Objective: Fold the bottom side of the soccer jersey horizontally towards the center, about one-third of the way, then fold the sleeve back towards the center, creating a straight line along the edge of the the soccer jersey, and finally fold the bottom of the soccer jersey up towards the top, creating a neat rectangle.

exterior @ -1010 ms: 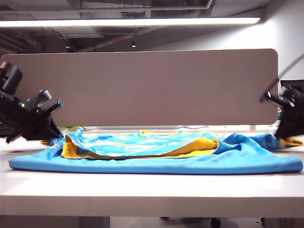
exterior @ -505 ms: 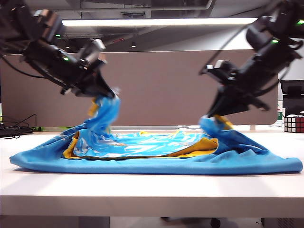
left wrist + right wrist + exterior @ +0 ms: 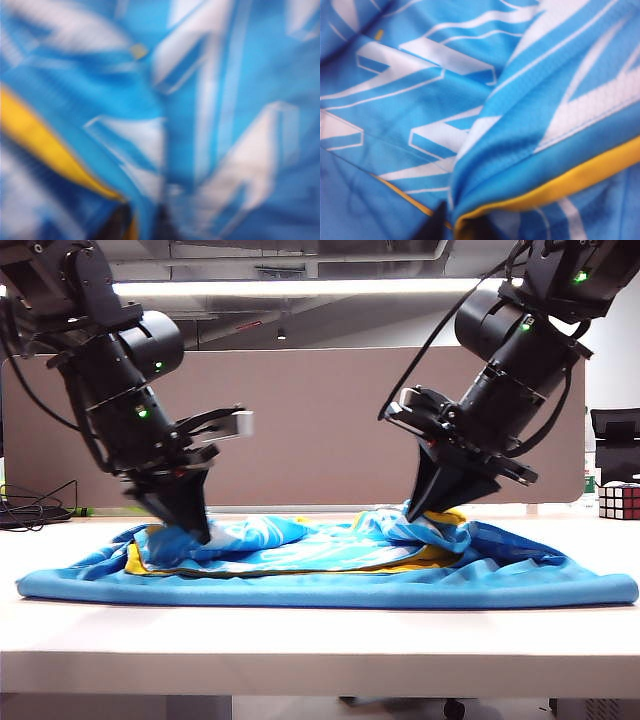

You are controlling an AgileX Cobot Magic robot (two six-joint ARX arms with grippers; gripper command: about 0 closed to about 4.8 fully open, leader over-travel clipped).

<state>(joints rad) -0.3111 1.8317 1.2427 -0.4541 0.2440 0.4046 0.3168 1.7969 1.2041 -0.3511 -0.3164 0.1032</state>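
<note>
Sky-blue soccer jersey [image 3: 330,570] spread flat across table [image 3: 300,640], left and right ends carried inward toward middle. Left gripper [image 3: 195,525] and right gripper [image 3: 425,508] down on those ends; grip impossible to judge. Bottom-up fold apparently still undone.

matt mesh cloth soccer jersey [image 3: 520,125], smooth white table [image 3: 320,640].
</note>
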